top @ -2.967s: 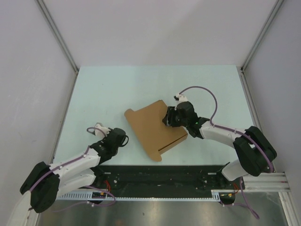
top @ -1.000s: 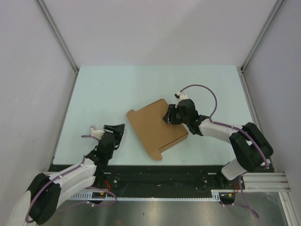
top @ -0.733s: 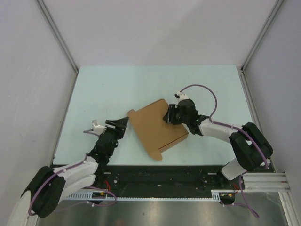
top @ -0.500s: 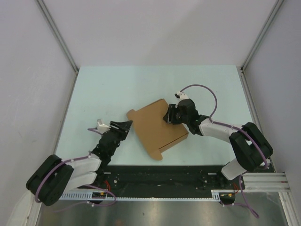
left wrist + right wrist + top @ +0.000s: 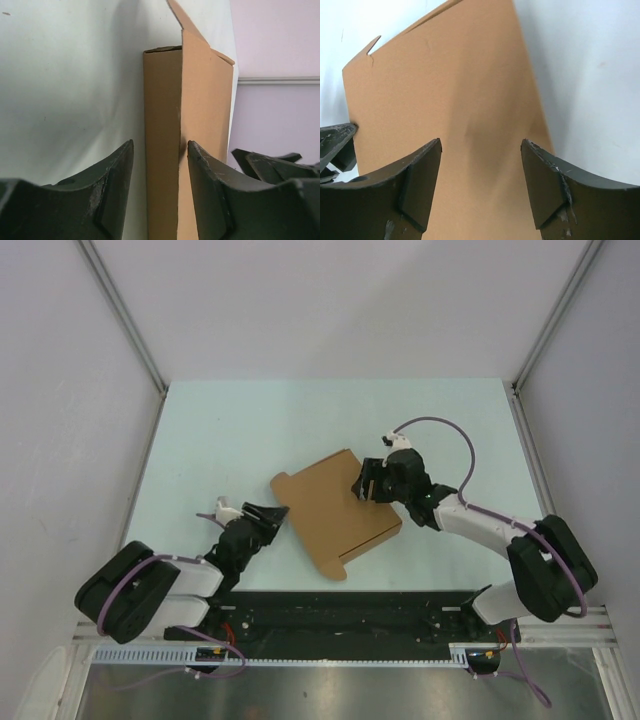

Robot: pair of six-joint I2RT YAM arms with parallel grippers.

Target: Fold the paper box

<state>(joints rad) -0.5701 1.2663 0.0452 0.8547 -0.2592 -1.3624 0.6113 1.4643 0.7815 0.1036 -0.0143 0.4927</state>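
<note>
The paper box (image 5: 330, 520), a plain brown cardboard one with its side walls up and its lid over the top, the end flap not tucked in, lies at an angle near the middle of the pale green table (image 5: 220, 440), closer to the arms than to the far edge. The black two-finger left gripper (image 5: 277, 511) is low at the box's left edge. In the left wrist view its jaws stand partly apart with the creased edge between them. One finger looks to be against the board and a gap shows at the other, so nothing is clamped yet. The black right gripper (image 5: 366, 486) sits over the far right part of the box with its jaws spread wide and nothing between them. Whether its tips press on the panel I cannot tell. The risk I see is that the box may not be pinned, so a sideways nudge from the left fingers could slide or spin it. A squeeze placed off the crease could also dent the board or catch only one layer.
</note>
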